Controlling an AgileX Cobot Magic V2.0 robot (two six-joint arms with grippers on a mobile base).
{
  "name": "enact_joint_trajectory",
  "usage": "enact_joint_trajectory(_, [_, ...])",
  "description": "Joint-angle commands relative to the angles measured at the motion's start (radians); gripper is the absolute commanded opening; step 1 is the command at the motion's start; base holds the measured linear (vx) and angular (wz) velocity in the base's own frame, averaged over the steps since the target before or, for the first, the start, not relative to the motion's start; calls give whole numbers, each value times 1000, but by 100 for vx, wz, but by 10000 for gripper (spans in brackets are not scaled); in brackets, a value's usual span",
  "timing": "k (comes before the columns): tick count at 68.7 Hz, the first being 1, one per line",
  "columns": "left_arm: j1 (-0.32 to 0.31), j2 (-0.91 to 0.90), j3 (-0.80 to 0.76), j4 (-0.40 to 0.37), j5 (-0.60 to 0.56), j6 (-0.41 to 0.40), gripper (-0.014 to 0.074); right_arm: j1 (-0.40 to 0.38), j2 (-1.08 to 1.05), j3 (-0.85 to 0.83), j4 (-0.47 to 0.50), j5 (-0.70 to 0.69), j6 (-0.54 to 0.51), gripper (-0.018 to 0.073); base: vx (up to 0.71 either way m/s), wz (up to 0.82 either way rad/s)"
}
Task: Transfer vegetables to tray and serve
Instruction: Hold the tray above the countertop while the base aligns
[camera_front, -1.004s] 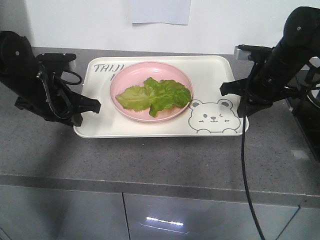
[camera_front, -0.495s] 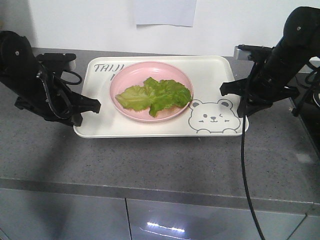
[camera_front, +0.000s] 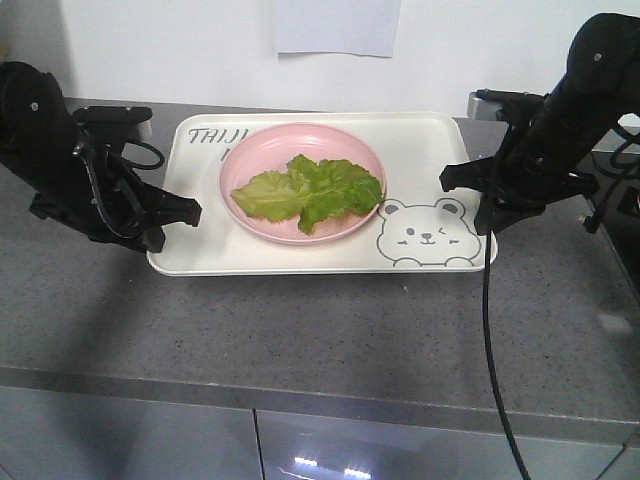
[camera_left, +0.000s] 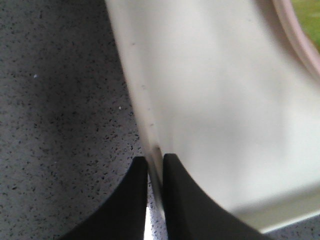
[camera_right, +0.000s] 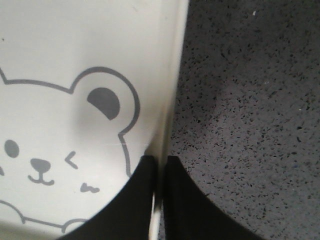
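The vegetables, crinkly green lettuce leaves, lie on a round pink plate that stands on the cream-white tray with its bear drawing. My left gripper is shut on the tray's left rim; in the left wrist view the gripper pinches the thin edge of the tray. My right gripper is shut on the right rim; the right wrist view has the gripper clamped on the edge of the tray beside the bear's ear.
The tray is over a speckled grey counter whose front edge runs across the lower frame. A sheet of paper hangs on the back wall. Dark equipment stands at the far right. A black cable hangs from my right arm.
Both grippers and the tray keep their places in the view. The wall paper has shifted right and the counter's front edge sits lower in the frame.
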Motion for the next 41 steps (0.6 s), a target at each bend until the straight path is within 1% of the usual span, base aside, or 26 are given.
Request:
enact_joint_trajectory(1, [-27,-55,-36,-131,-90,30,-6,18,-63,-26,134,25,-23,-4,3,0])
enact_joint_trajectory(41, [-27,-55,-36,-131,-90,30,-6,18,-63,-26,134,25,-23,-4,4,-2])
